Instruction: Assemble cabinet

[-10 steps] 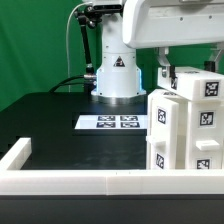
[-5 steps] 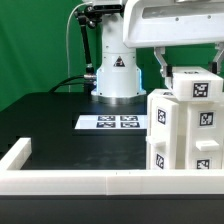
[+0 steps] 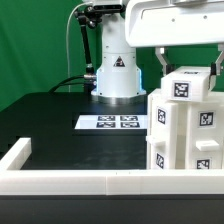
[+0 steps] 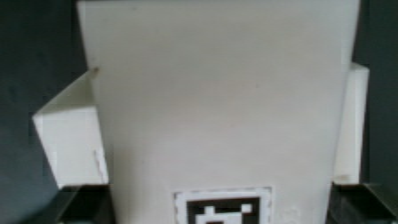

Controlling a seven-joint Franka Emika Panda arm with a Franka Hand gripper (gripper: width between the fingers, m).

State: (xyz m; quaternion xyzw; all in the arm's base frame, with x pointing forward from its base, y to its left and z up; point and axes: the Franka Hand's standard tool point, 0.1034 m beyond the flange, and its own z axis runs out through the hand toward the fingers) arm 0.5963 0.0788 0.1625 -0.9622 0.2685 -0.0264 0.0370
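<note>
The exterior view looks level across the tabletop [image 3: 50, 115] toward the robot base [image 3: 116, 75]; the wrist view sits tight against the cabinet [image 4: 214, 100], shared by both

The arm [image 3: 115, 45] is glossy white with rounded housings and dark joint bands, its domed base [image 3: 116, 78] bears a black triangular emblem, black cables [image 3: 76, 45] loop beside it, and a boxy white head [image 3: 170, 22] sits above.

The cabinet [image 3: 185, 135] is cut off by the exterior view's right edge. The gripper [image 3: 188, 70] is plainly visible, holding a white block [image 3: 188, 84]. In the wrist view, the block [image 4: 214, 100] is blurred, and its marker tag [image 4: 224, 210] is cropped.
</note>
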